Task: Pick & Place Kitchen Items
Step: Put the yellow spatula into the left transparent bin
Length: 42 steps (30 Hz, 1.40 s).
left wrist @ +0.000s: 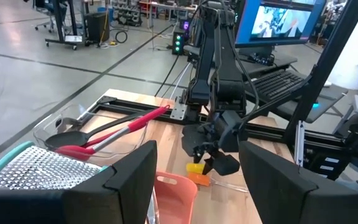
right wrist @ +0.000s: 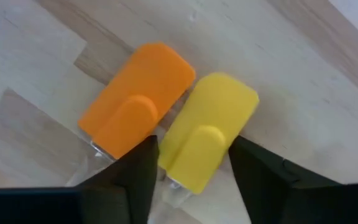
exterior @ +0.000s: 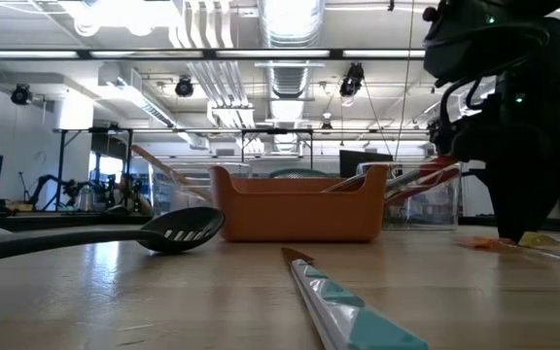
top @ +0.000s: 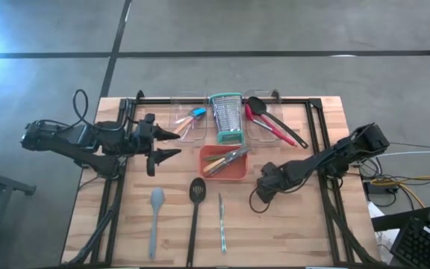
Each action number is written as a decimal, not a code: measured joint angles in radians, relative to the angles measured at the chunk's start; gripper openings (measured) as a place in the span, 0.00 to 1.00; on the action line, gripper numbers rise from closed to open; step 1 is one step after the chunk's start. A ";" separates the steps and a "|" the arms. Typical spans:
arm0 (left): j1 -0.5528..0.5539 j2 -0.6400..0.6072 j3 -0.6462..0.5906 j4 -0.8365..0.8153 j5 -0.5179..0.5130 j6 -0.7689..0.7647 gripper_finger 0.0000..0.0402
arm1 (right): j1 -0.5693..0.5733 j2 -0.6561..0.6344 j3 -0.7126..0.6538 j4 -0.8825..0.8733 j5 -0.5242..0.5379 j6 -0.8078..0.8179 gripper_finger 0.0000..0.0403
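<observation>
From above, the wooden table (top: 88, 224) carries an orange tray (top: 234, 172) at its middle, with slim utensils (top: 226, 159) lying across it. Behind the tray stands a steel grater (top: 226, 117) with teal rims, flanked by two clear bins — one (top: 189, 123) with a few small coloured tools (top: 192, 114), the other (top: 269, 123) with a black spoon (top: 257, 104) and red tongs (top: 271, 128). In front of the tray lie a grey spatula (top: 155, 217), a black slotted turner (top: 195, 213) and a thin knife (top: 221, 223), each apart from the others. The left gripper (top: 172, 143) hangs over the table's left part, fingers spread and empty. The right gripper (top: 262, 190) is low on the table, right of the tray.

At table height, the turner's head (exterior: 178, 229) rests just left of the tray (exterior: 295, 206), and the knife (exterior: 353, 306) runs toward the camera. The right arm (exterior: 513, 126) blocks the right side.

The left wrist camera looks between its own parted fingers (left wrist: 129, 180) across the grater (left wrist: 36, 171), the spoon and the tongs (left wrist: 104, 134) to the right gripper (left wrist: 209, 163), whose tips stand over a yellow piece (left wrist: 195, 168) on the table.

The right wrist camera shows two small spatula heads lying side by side and touching — an orange one (right wrist: 138, 96) and a yellow one (right wrist: 213, 121). The dark fingers (right wrist: 135, 171) stand on either side of the yellow one; whether they press it I cannot tell.
</observation>
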 joint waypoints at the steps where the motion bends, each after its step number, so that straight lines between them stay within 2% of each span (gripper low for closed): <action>1: 0.000 0.000 0.000 -0.001 0.000 0.000 0.58 | 0.000 -0.003 0.001 0.001 0.004 0.003 0.42; 6: 0.000 0.000 0.000 -0.001 0.000 0.000 0.58 | 0.000 -0.038 -0.005 -0.001 0.008 0.022 0.19; 12: 0.000 0.000 0.000 -0.001 -0.011 0.010 0.58 | 0.001 -0.108 -0.011 -0.027 0.002 0.034 0.18; 13: 0.000 0.000 0.000 -0.002 -0.011 0.013 0.58 | 0.001 -0.129 -0.013 -0.051 -0.004 0.041 0.16; 15: 0.000 0.000 0.000 -0.002 -0.011 0.013 0.58 | 0.003 -0.183 -0.010 -0.085 -0.012 0.055 0.05; 17: 0.000 0.000 0.000 -0.002 -0.011 0.013 0.58 | 0.004 -0.244 -0.005 -0.122 -0.011 0.075 0.03; 23: -0.001 0.002 0.000 -0.006 -0.012 -0.028 0.58 | 0.037 -0.426 0.078 -0.154 0.135 0.135 0.03; 27: -0.001 0.028 0.000 -0.001 -0.019 -0.068 0.58 | 0.072 -0.505 0.188 -0.116 0.328 0.123 0.03; 30: 0.000 0.073 0.000 0.024 -0.020 -0.088 0.58 | 0.090 -0.528 0.277 -0.042 0.483 0.038 0.03; 33: 0.003 0.143 0.000 0.134 -0.010 -0.069 0.58 | 0.092 -0.519 0.364 0.072 0.576 -0.126 0.03; 36: 0.017 0.220 0.000 0.288 0.044 -0.033 0.58 | 0.091 -0.490 0.441 0.186 0.622 -0.317 0.03; 39: 0.047 0.277 0.001 0.400 0.099 -0.036 0.58 | 0.092 -0.455 0.515 0.234 0.636 -0.440 0.03; 42: 0.085 0.316 0.002 0.520 0.218 -0.085 0.58 | 0.092 -0.417 0.590 0.242 0.641 -0.521 0.03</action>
